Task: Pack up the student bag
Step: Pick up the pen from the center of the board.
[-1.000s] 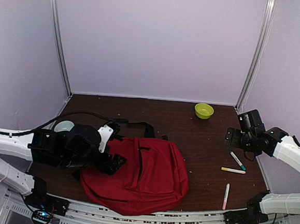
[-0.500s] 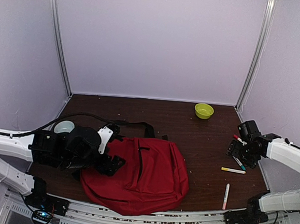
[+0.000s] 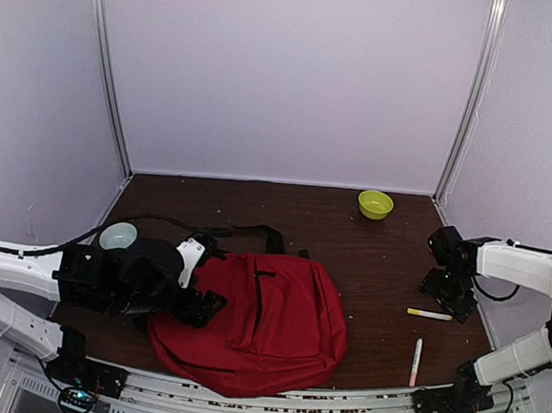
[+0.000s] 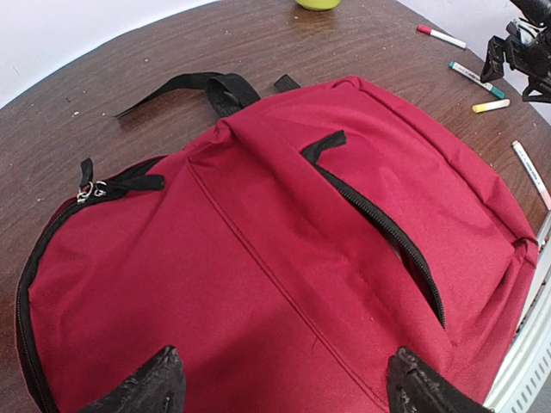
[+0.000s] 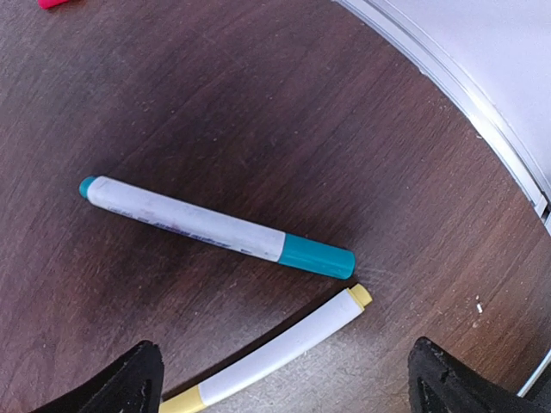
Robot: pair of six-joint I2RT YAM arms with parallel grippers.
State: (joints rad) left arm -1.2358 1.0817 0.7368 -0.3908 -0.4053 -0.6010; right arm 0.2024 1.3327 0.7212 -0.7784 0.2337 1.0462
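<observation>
The student bag (image 3: 276, 331), a big red backpack, lies flat at the table's front centre with its black strap (image 3: 260, 232) trailing behind it. The front pocket zipper (image 4: 387, 232) gapes a little. My left gripper (image 3: 203, 304) hovers open just over the bag's left part, and the wrist view shows its fingers wide apart above red fabric (image 4: 284, 258). My right gripper (image 3: 451, 285) is open and low over the table at the right. Beneath it lie a teal-capped marker (image 5: 215, 228) and a yellow-capped marker (image 5: 275, 348), neither gripped.
A pink-tipped marker (image 3: 416, 361) lies near the front right. A red-capped marker (image 4: 441, 36) lies beyond the teal one. A lime green bowl (image 3: 375, 204) sits at the back right, and a pale bowl (image 3: 118, 235) behind my left arm. The right wall rail (image 5: 448, 82) runs close by.
My right gripper has come down and slightly forward, from above the table to low over the teal and yellow markers. The left arm and the bag have barely moved.
</observation>
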